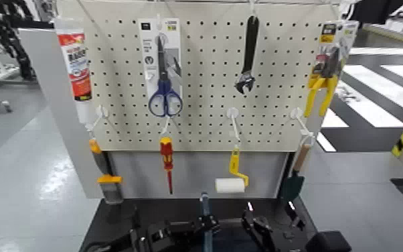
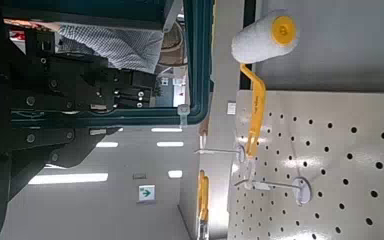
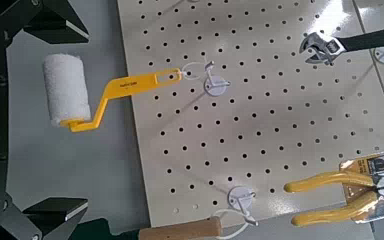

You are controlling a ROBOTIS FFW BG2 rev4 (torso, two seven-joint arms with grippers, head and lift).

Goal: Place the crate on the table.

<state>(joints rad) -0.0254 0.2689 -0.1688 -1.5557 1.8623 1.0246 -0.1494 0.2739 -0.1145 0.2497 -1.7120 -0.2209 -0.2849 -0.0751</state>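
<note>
The head view looks down at the cream perforated pegboard [image 1: 207,74]. Both wrist views face it closer, sharing the yellow-handled white paint roller [image 2: 264,38].

From the middle of the cream pegboard [image 1: 207,80] in the head view, a red-and-white tube [image 1: 77,64] hangs at nine o'clock, with blue-handled scissors [image 1: 165,94] nearer in, while an adjustable wrench [image 1: 247,60] hangs at two o'clock and yellow-handled pliers [image 1: 323,84] at three. Below it, a red-and-yellow screwdriver [image 1: 167,161] hangs toward seven o'clock, and a white paint roller [image 1: 230,185] with yellow handle is found toward five o'clock.
</note>
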